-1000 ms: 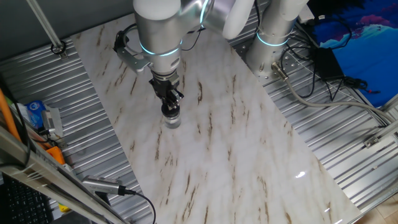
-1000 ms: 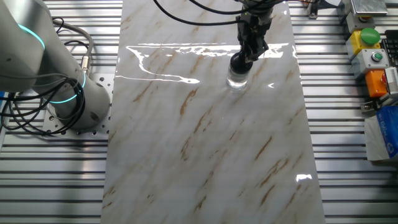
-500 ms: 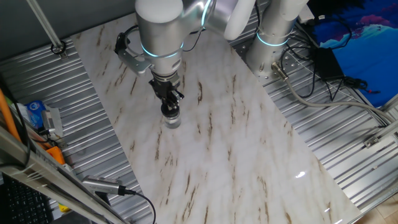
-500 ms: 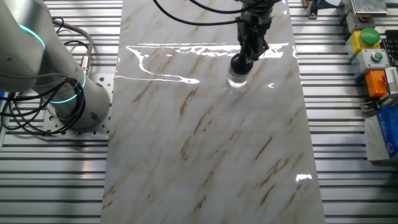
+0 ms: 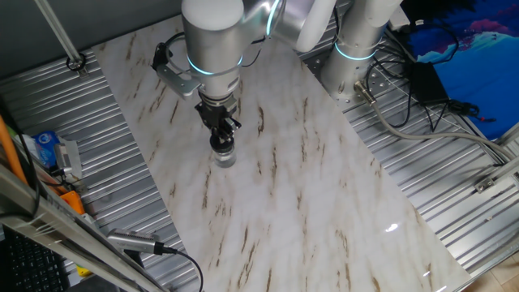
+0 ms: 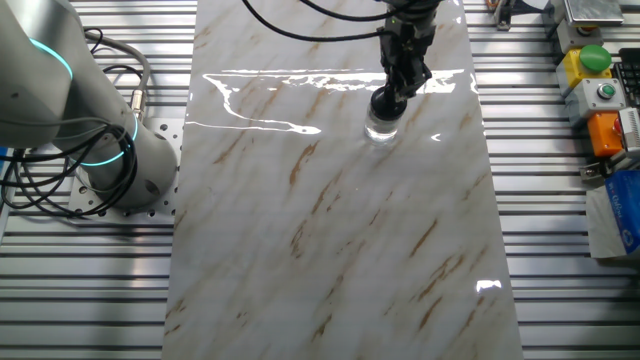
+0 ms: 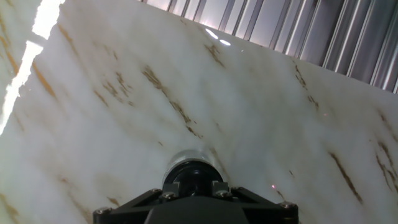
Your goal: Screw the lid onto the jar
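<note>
Hand view only: lid [image 7: 189,176] top.

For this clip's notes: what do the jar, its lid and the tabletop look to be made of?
The jar: clear, glossy, likely glass; the tabletop shows through it.
The lid: opaque black, probably plastic; too small to be sure.
The tabletop: white slab with brown veins, marble or marble-look, polished, since it mirrors bright glare.

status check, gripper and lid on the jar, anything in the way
Gripper shut on the lid. Lid sits atop the jar, jar upright on the marble table. Nothing near the jar.
</note>
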Controlling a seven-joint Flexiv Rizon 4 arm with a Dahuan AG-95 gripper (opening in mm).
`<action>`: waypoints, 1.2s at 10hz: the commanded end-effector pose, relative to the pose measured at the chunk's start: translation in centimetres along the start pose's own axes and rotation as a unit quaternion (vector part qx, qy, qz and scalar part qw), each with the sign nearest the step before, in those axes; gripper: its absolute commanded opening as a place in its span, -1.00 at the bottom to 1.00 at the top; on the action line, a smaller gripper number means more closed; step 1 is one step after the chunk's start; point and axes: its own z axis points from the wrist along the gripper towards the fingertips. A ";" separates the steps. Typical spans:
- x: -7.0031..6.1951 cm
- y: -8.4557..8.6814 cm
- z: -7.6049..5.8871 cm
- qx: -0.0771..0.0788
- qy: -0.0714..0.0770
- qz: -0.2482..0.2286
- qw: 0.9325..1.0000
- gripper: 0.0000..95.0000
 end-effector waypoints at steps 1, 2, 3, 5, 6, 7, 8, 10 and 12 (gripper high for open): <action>0.0 0.0 0.1 0.000 0.000 0.000 1.000 -1.00; 0.0 0.0 0.1 0.000 -0.001 -0.001 1.000 -1.00; 0.0 -0.1 0.1 0.001 -0.002 -0.002 1.000 -1.00; 0.0 -0.1 0.3 0.001 -0.003 -0.003 1.000 -1.00; 0.0 -0.1 0.4 0.001 -0.004 -0.004 1.000 -1.00; 0.1 -0.1 0.5 -0.001 -0.004 -0.003 1.000 -1.00; 0.1 -0.1 0.5 -0.001 -0.003 -0.003 1.000 -1.00; 0.1 -0.1 0.6 -0.002 -0.004 0.002 1.000 -1.00; 0.1 -0.2 0.8 -0.004 -0.005 0.009 1.000 -1.00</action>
